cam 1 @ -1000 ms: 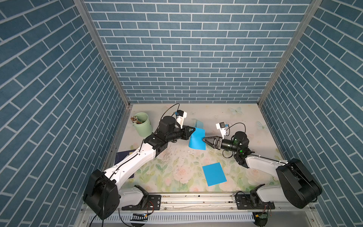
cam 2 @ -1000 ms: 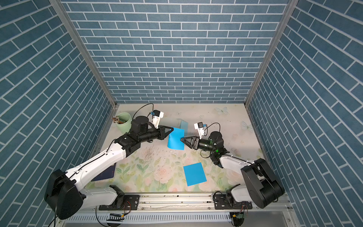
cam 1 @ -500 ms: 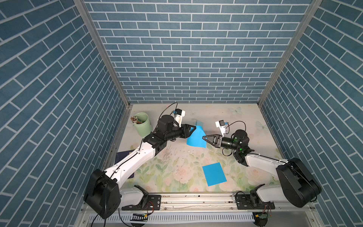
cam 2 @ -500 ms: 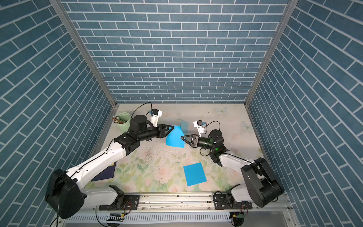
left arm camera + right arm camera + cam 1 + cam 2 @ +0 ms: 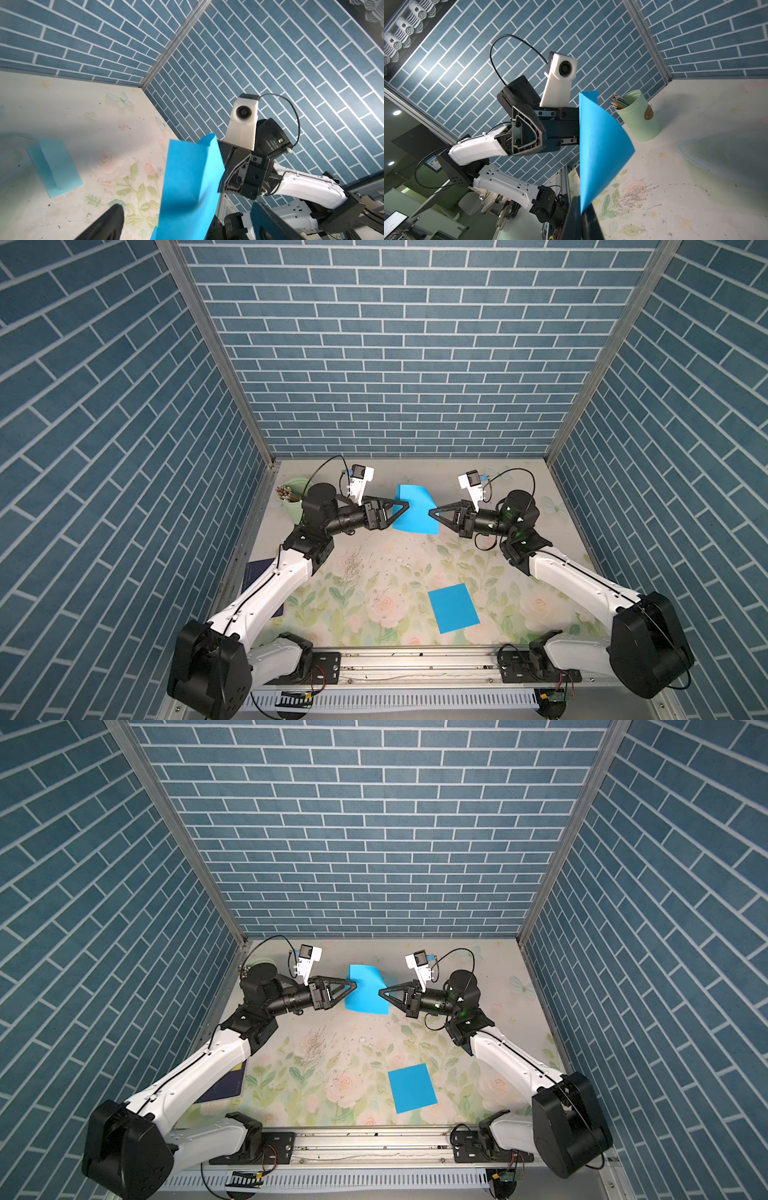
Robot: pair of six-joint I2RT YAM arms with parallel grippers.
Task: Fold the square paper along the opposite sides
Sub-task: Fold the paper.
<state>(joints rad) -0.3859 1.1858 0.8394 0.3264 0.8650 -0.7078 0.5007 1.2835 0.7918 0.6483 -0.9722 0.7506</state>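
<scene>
A bright blue square paper (image 5: 415, 512) (image 5: 366, 994) hangs curved in the air above the back middle of the table. My right gripper (image 5: 432, 514) (image 5: 380, 994) is shut on its right edge; in the right wrist view the paper (image 5: 600, 145) rises straight out of the closed fingertips of that gripper (image 5: 579, 208). My left gripper (image 5: 406, 506) (image 5: 353, 984) stands open at the paper's left edge. In the left wrist view the sheet (image 5: 189, 182) passes between the widely spread fingers (image 5: 110, 220) without being pinched.
Another blue sheet (image 5: 453, 608) (image 5: 412, 1088) lies flat near the front. A pale blue folded sheet (image 5: 54, 164) lies on the table at the back. A green cup of pencils (image 5: 293, 499) (image 5: 638, 116) stands back left. A dark notebook (image 5: 259, 576) lies by the left wall.
The right gripper has shut on the paper's edge. The left gripper, which held the paper, has opened fully and let go. The sheet has lifted and bowed between them.
</scene>
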